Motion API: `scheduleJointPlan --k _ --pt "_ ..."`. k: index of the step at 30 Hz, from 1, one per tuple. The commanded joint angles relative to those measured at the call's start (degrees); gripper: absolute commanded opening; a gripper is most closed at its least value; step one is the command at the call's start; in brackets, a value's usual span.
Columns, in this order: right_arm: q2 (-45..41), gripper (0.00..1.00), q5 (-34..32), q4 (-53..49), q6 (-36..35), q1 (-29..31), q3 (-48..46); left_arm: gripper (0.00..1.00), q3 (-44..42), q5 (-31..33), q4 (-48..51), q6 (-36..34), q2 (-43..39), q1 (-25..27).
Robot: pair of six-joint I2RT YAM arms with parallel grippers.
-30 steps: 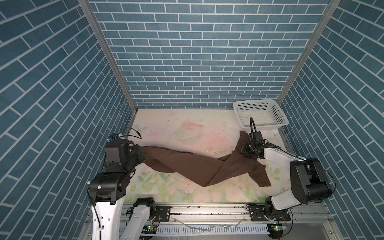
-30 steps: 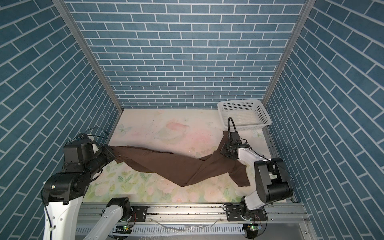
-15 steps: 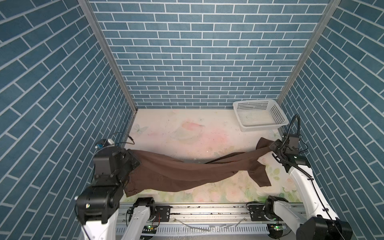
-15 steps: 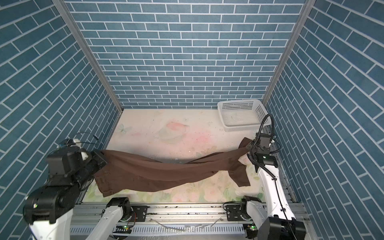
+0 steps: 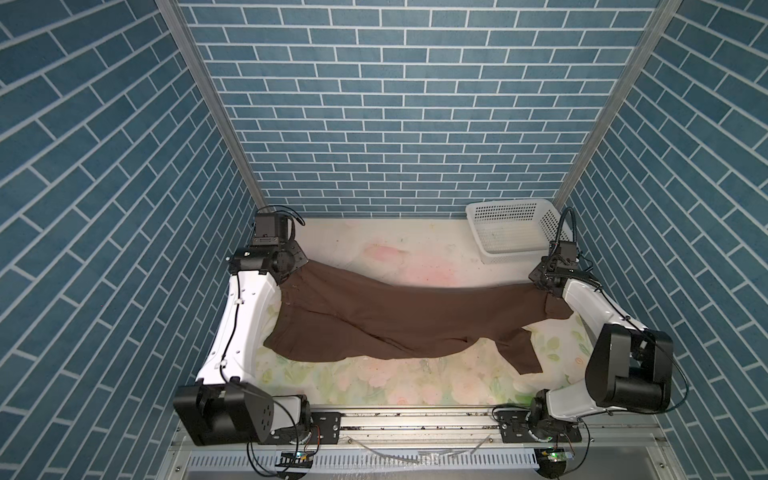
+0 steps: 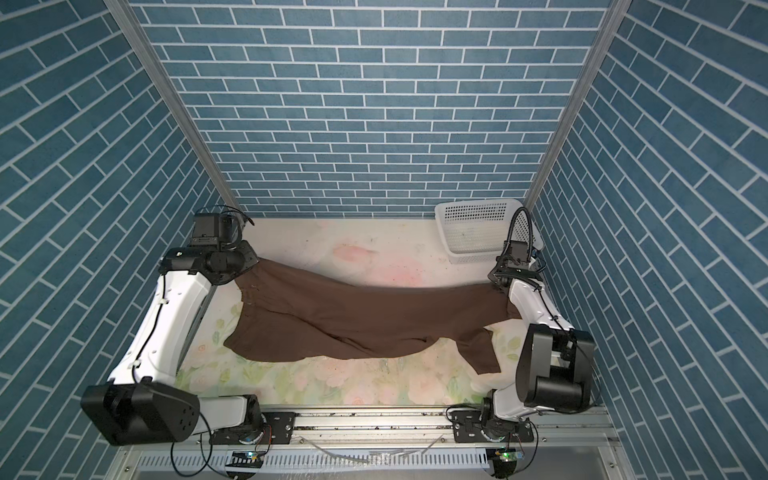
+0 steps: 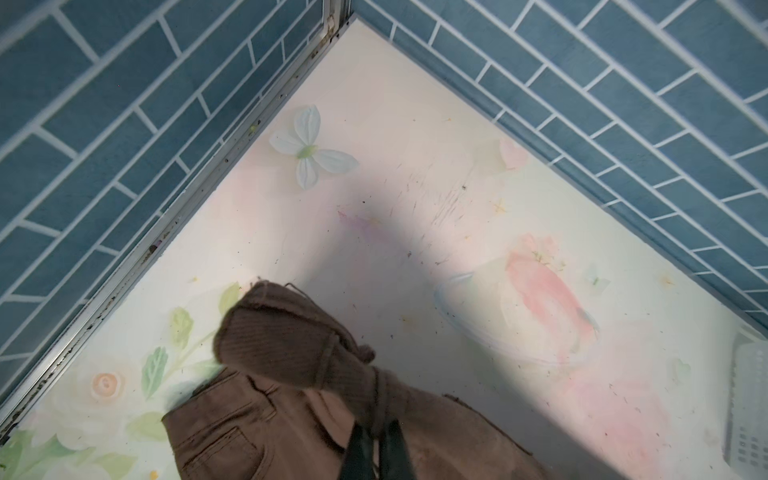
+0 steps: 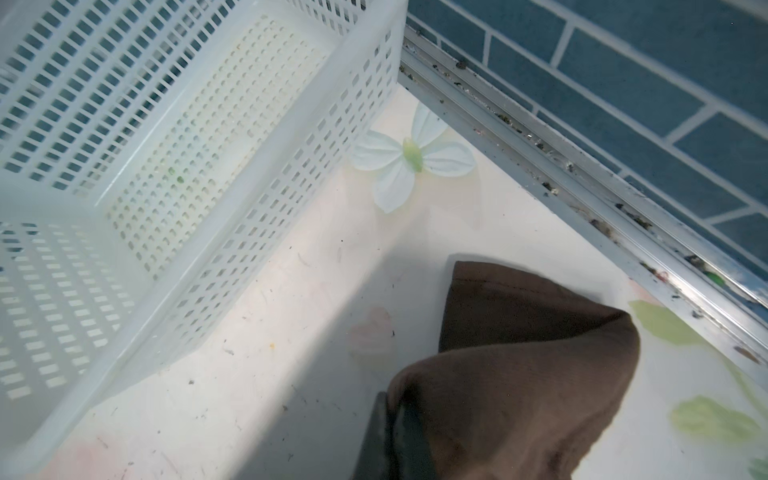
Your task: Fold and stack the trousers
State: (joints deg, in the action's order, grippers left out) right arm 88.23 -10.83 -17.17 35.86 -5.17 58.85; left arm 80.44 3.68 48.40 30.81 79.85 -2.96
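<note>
Trousers (image 5: 395, 320) stretch across my flowery table (image 5: 374, 382), side to side. My left gripper (image 7: 376, 428) pinches the waist end, and my right gripper (image 8: 392, 436) pinches a leg end near the white basket (image 5: 511, 232).

L hand (image 5: 304, 266) moved back | R hand (image 5: 541, 286) out rt | trousers (image 5: 395, 316) stretched wider

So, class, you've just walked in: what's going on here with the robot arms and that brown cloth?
Two robot arms hold one pair of dark brown soft cloth trousers stretched across the floral-printed table. The left gripper is shut on the waistband end, the right gripper on one leg's hem. The other leg trails loose toward the front right. No fold is made yet. A white perforated plastic basket stands at the far right corner, apart from the trousers.
</note>
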Motion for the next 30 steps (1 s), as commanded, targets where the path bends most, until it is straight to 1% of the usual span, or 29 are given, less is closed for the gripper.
scheduleJointPlan --k 1,4,10,13,17,19,24,30 --pt "3.6 0.00 1.3 3.6 -1.4 -0.8 5.1 0.00 2.1 -0.7 -6.4 1.1 4.5 -2.5" --pt "6.7 0.00 5.6 6.1 -1.9 -0.8 7.4 0.00 3.0 -4.8 -9.0 2.0 10.2 -3.9" --pt "11.7 0.00 6.0 11.3 -1.8 -0.9 8.8 0.00 8.9 -7.6 -9.8 2.2 23.0 -4.0" --pt "14.6 0.00 7.3 12.4 -1.3 -0.8 10.0 0.00 10.7 -9.4 -11.2 2.9 27.5 -3.9" --pt "15.7 0.00 9.9 15.4 0.9 -0.7 8.9 0.00 13.2 -8.5 -11.5 3.8 31.2 -4.0" --pt "15.5 0.00 10.4 15.7 0.7 -0.5 8.3 0.00 14.7 -7.7 -11.1 3.9 32.5 -4.0" --pt "14.7 0.00 7.1 18.6 -0.6 -0.4 6.1 0.00 19.8 -7.6 -10.0 4.0 36.4 -4.0" --pt "14.3 0.00 -0.8 19.4 0.2 -0.5 7.6 0.00 24.5 -6.0 -8.7 4.1 39.4 -4.2"
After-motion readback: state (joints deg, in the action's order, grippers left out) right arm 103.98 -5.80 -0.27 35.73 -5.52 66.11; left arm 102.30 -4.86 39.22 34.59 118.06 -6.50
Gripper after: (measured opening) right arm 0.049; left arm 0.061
